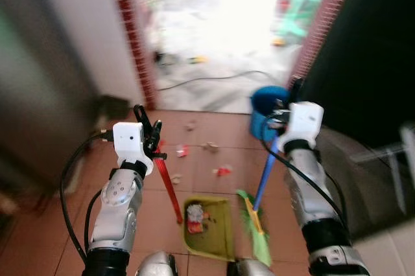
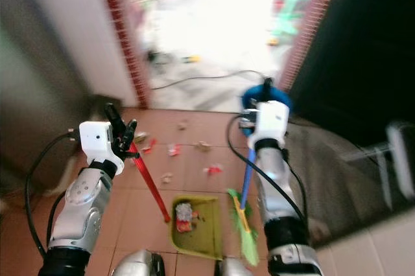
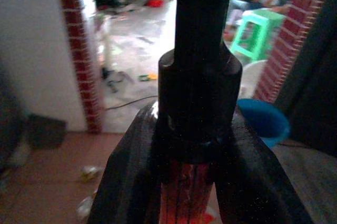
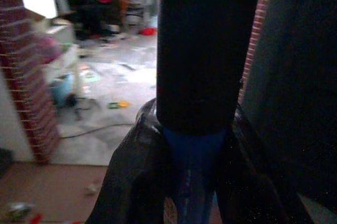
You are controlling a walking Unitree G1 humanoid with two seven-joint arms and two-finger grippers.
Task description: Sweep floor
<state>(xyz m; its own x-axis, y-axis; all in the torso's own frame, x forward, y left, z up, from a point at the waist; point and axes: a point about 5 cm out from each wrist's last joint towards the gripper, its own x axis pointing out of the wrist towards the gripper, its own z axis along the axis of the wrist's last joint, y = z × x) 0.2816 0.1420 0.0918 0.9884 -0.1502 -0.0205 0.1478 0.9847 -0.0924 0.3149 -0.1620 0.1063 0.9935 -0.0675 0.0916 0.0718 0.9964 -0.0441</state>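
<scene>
My left gripper is shut on the red handle of a yellow-green dustpan resting on the tiled floor just ahead of me. Some swept litter lies inside the pan. My right gripper is shut on the blue handle of a broom whose green bristles touch the floor right of the pan. The left wrist view has the red handle clamped between the black fingers. The blue handle sits likewise in the right wrist view. Loose scraps lie on the tiles beyond the pan.
A blue bucket stands by the right brick doorpost. The left doorpost and a white wall are on the left. A cable crosses the bright concrete floor beyond the doorway. A dark panel stands on the right, and a green stool stands farther off.
</scene>
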